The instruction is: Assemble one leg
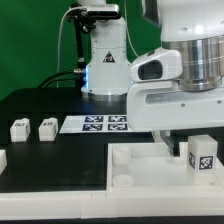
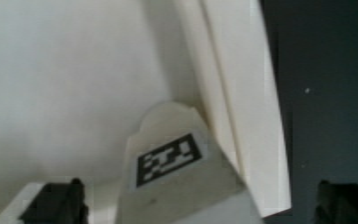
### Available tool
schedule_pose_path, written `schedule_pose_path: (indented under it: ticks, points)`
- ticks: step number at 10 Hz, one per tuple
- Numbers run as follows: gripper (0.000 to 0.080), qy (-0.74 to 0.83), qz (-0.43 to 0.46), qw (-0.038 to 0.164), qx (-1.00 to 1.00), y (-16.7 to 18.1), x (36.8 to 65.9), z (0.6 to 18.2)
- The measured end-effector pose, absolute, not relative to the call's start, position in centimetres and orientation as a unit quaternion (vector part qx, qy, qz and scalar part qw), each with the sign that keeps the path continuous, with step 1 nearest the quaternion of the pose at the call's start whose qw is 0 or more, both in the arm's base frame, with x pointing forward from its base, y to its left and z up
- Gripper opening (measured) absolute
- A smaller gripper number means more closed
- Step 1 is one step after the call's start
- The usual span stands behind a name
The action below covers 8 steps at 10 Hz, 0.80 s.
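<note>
Since the tray (image 1: 140,165) lies flat near the front of the surface (image 1: 50,165), its corner sockets face up for insertion. Gripper (image 2: 194,200) hovers over the tray's right end, fingers (image 2: 55,200) spread wide, holding nothing. One leg (image 1: 203,155) stands below it, against the tray's rim; two more legs (image 1: 19,128) wait far left.
</note>
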State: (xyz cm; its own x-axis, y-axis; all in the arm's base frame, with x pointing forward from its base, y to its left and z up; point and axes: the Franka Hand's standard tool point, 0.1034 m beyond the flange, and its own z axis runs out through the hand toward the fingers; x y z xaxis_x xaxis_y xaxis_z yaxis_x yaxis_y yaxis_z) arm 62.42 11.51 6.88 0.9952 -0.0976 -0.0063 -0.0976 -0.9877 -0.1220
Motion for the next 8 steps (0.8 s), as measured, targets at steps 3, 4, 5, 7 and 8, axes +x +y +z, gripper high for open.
schedule_pose_path:
  ticks: [3,4,5,7,8]
  points:
    - [0.0527,0.03,0.0,0.063,-0.998,11.52,62.36,6.78]
    - [0.0388,0.042,0.001,0.063,-0.997,11.51,62.35,6.77]
    - [0.0388,0.076,0.003,0.064,-0.995,11.56,62.33,6.76]
    - [0.0294,0.192,0.011,0.064,-0.979,11.64,62.32,6.76]
    - [0.0294,0.26,0.015,0.063,-0.963,11.69,62.35,6.78]
